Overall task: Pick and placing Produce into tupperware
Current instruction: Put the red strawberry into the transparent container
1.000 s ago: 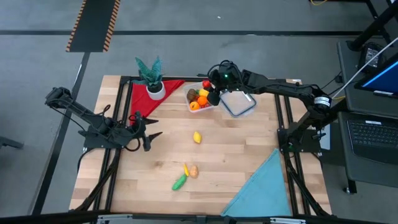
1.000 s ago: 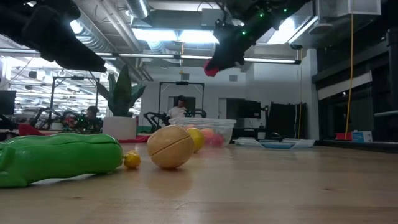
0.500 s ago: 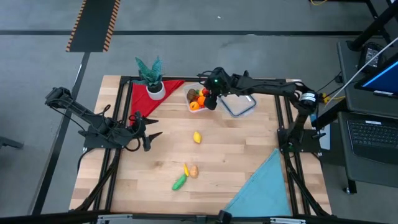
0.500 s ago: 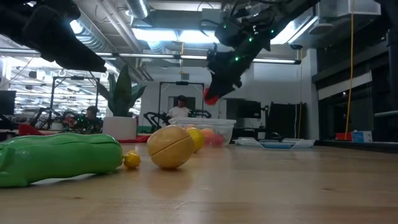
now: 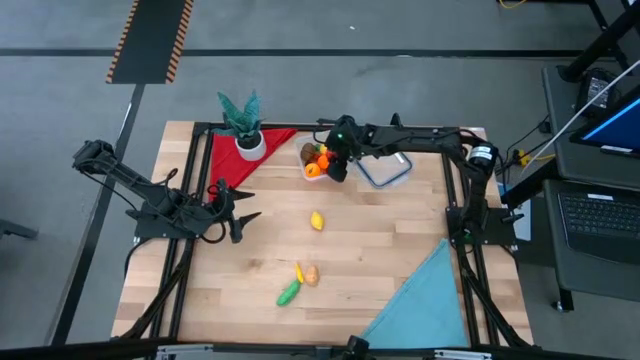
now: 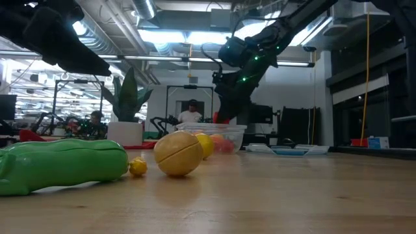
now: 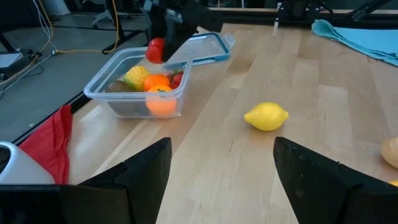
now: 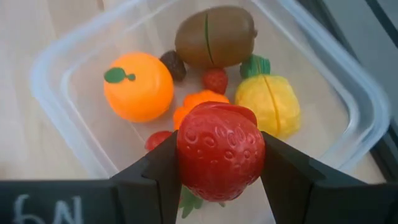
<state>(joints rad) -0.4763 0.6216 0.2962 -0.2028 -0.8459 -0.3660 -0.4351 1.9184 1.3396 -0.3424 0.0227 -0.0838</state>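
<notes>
The tupperware [image 5: 320,160] stands at the table's far middle with several toy produce pieces in it: an orange [image 8: 138,86], a brown kiwi [image 8: 214,36], a yellow piece [image 8: 268,102]. My right gripper [image 8: 219,157] hangs over it, shut on a red strawberry [image 8: 217,138]. A lemon [image 5: 317,221] lies mid-table. A green piece [image 5: 288,292], a brown one [image 5: 312,275] and a yellow one [image 5: 298,269] lie nearer the front. My left gripper [image 5: 245,215] waits open at the table's left, holding nothing. My right gripper pinches the strawberry's two sides [image 8: 186,158] between its two fingers [image 8: 155,180]. It comes from above, slanting down from the table's right. The strawberry [image 7: 155,50] hangs clear, just above the tupperware's rim [image 7: 102,93] and the produce inside.
A clear lid with a blue rim [image 5: 385,168] lies right of the tupperware. A potted plant [image 5: 243,125] stands on a red cloth [image 5: 232,162] at the far left. A blue cloth [image 5: 425,300] covers the near right corner. People show in the room beyond.
My right gripper has come down toward the tupperware with the strawberry, shifting a little toward the table's left and tipping more steeply downward. The strawberry has sunk from well above the container to just over its rim. The hold has stayed shut.
</notes>
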